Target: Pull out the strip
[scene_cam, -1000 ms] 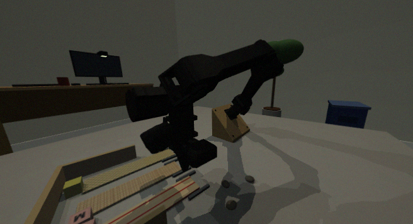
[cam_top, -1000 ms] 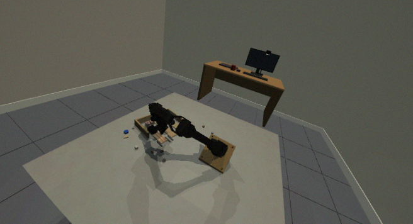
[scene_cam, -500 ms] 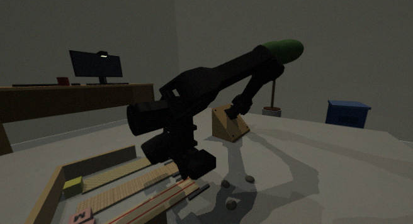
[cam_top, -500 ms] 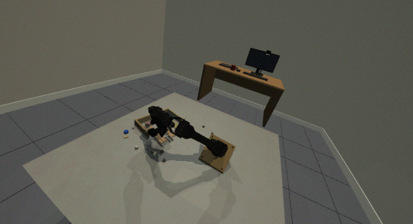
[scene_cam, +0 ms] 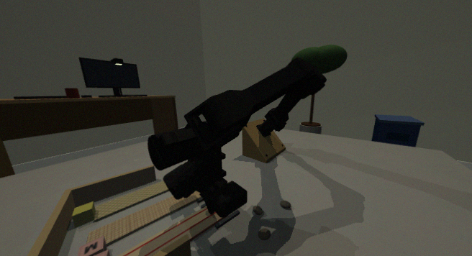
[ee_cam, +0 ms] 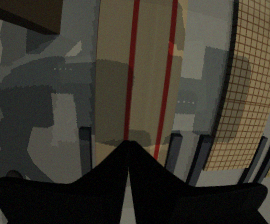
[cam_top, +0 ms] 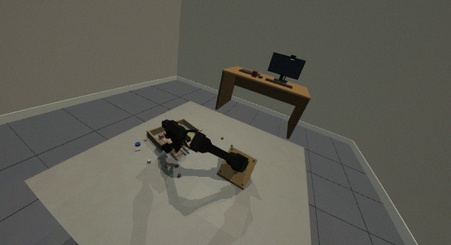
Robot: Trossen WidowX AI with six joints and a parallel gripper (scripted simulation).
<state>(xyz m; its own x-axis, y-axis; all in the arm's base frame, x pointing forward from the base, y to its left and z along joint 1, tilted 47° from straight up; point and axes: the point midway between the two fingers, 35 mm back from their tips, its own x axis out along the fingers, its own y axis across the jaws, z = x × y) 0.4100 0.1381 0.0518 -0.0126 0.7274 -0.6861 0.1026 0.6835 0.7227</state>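
My gripper [scene_cam: 217,213] [ee_cam: 129,146] is shut and empty, its tips low over the near end of the red-striped strip [ee_cam: 147,75] [scene_cam: 169,235]. In the wrist view that strip runs straight ahead between two dark rails. The gridded strip [ee_cam: 258,60] [scene_cam: 133,220] lies beside it, and a yellowish strip [scene_cam: 129,200] lies beyond that. A pink cube marked M [scene_cam: 91,247] [cam_top: 161,135] is at the far end, with a second pink cube [scene_cam: 103,254] beside it, cut off by the frame. Which strip bears each is not clear. A yellow-green cube [scene_cam: 82,216] sits at the yellowish strip's far end.
Wooden walls [scene_cam: 113,182] [cam_top: 153,142] [ee_cam: 28,15] surround the far part of the strips. Short dark rails [ee_cam: 85,150] [scene_cam: 228,219] flank the near ends. Several pebbles [scene_cam: 264,234] [cam_top: 179,175] lie nearby. A blue object [cam_top: 137,144] lies outside the walls. The arm's wooden base [scene_cam: 252,144] stands behind.
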